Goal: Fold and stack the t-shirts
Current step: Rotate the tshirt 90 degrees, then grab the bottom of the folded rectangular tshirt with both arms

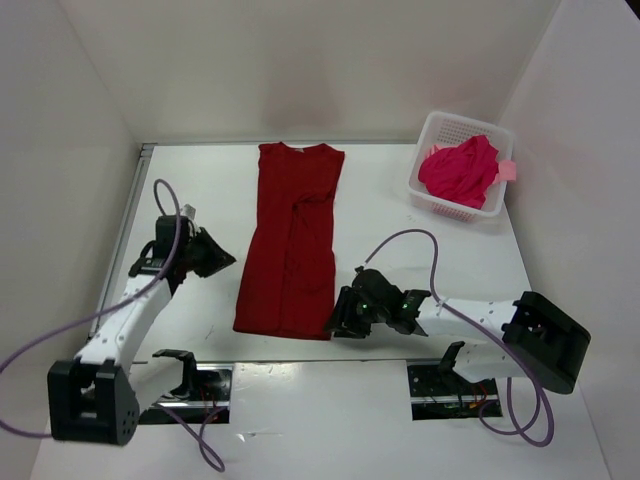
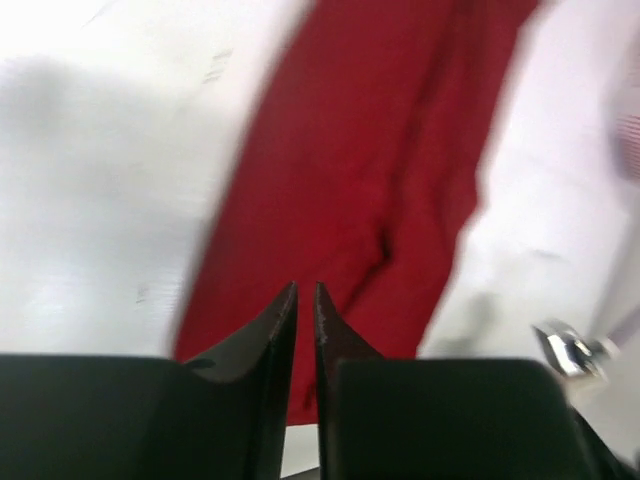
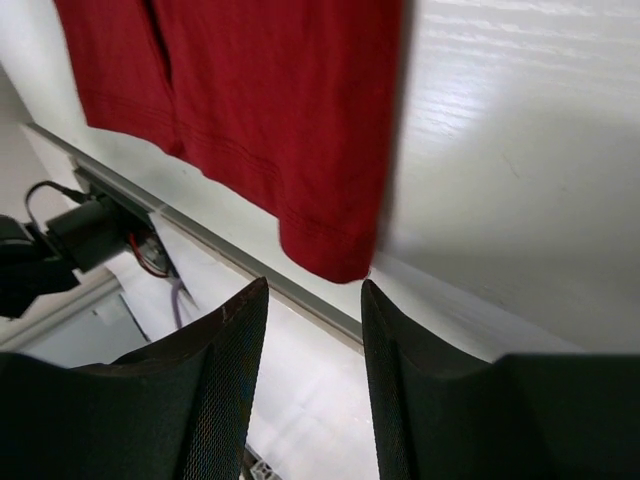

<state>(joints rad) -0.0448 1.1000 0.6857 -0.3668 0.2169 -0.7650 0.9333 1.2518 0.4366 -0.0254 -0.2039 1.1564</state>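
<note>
R hand (image 3: 313,290) spread by red shirt (image 3: 270,100) hem corner; L hand (image 2: 306,292) near-pressed together, empty. Pinch both corners level.

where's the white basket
In the top view, the white basket sits at the far right corner, right of the dark red shirt, holding a crimson-pink shirt.

Top camera sits high behind the arms, looking down over the whole table (image 1: 200,190), wide and distant. Left wrist camera rides low and close, blurred, facing along the dark red shirt (image 2: 370,180). Right wrist camera hugs that shirt's near hem corner and the table's front edge. All three share the shirt.
</note>
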